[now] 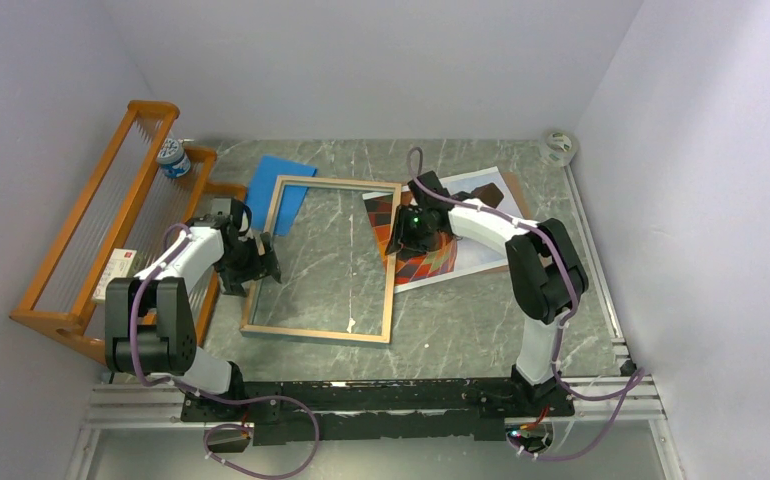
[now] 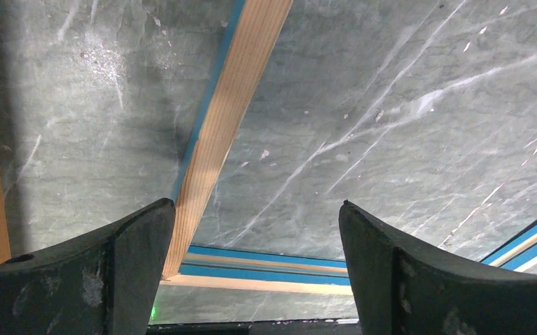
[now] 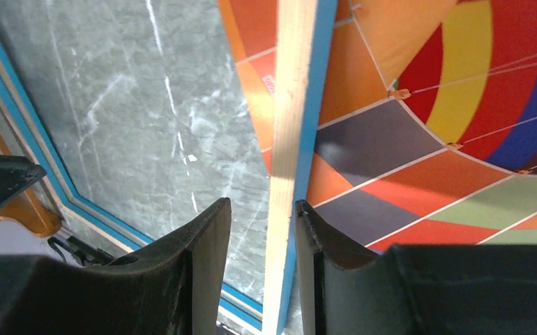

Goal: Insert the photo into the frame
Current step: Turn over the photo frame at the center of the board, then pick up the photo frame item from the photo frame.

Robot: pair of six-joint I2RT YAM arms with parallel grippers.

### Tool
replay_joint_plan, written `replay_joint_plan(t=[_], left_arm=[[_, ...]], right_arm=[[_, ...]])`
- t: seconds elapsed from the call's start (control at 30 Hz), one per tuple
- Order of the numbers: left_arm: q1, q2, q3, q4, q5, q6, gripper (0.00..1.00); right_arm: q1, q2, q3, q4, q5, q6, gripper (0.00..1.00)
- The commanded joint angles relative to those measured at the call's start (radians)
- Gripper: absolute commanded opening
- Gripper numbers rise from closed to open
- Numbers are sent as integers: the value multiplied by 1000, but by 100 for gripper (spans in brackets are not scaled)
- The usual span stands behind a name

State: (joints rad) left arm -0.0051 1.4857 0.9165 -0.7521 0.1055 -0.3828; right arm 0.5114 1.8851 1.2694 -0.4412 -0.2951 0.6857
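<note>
The frame (image 1: pixel 341 183) lies flat in the middle of the top view, with its light wood back facing up. The grey marble table (image 1: pixel 481 320) is visible through its glass. The photo (image 1: pixel 439 262) lies flat just right of centre, printed side up and turned a little against the frame. Its left strip is under the frame's right rail and shows through the glass there, while the bigger part lies on the table to the right of the rail.

The right gripper (image 3: pixel 260 204) is at the middle of that right rail. In the right wrist view its two fingers (image 3: pixel 206 272) stand narrowly apart with the rail between them. The finger on the right of the picture is against the blue edge of the rail. A thin strip of table is seen between the rail and the other finger, so the rail is not pinched.

The left gripper (image 2: pixel 255 203) is over the left rail of the frame, a little above its lower left corner in the top view. Its fingers are widely apart and hold nothing. In the left wrist view the wooden rail runs down to the finger on the left of the picture.

An orange wooden rack (image 1: pixel 51 322) stands along the left side, a flat blue pad (image 1: pixel 281 178) lies at the upper left corner of the frame, and a roll of tape (image 1: pixel 559 147) sits in the upper right corner of the table
</note>
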Motion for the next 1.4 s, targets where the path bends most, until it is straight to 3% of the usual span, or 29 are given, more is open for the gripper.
replay_joint_plan(t=[0.0, 0.27, 0.4, 0.6, 0.8, 1.13, 1.37], left_arm=[[2, -34, 15, -19, 2, 19, 91], [2, -130, 56, -16, 98, 63, 88], [2, -196, 85, -13, 171, 68, 87], [-16, -273, 80, 91, 332, 23, 86], [-157, -266, 89, 244, 420, -52, 87], [-453, 59, 299, 458, 446, -126, 83], [-547, 344, 545, 543, 450, -171, 79]], right_arm=[[4, -3, 87, -89, 13, -78, 42], [-33, -124, 20, -112, 149, 17, 46], [-106, -280, -171, -4, 172, 152, 48], [-314, -545, -504, 150, 150, 330, 57], [-474, -713, -692, 212, 157, 372, 58], [-564, -787, -893, 402, 97, 408, 59], [-583, -809, -1010, 619, 74, 484, 56]])
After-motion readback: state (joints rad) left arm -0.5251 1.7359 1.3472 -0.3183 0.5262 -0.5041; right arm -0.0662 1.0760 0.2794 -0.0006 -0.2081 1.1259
